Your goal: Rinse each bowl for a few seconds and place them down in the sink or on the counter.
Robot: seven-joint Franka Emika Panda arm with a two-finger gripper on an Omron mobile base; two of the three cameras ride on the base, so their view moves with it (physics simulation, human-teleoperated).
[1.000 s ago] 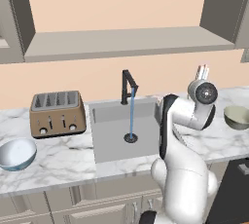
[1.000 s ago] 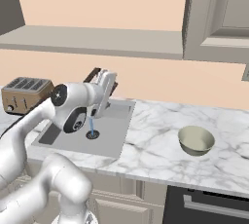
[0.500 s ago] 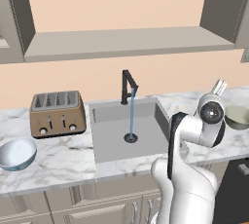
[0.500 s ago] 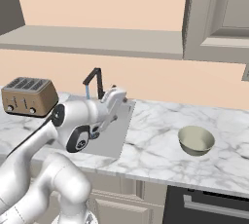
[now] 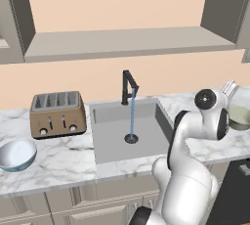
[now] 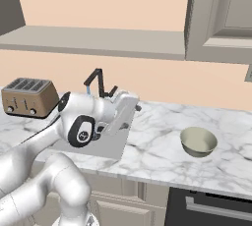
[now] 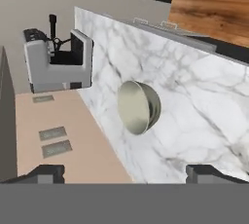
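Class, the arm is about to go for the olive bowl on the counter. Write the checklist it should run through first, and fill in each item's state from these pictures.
1. Water running from the faucet into the sink: ok.
2. Olive bowl upright on the counter, nothing touching it: ok.
3. Gripper empty, fingertips apart: ok.
4. Gripper aimed at the olive bowl: ok, it sits mid hand view.
5. Gripper over the bowl: not ok, well short.
6. Blue bowl waiting beside the toaster: ok.
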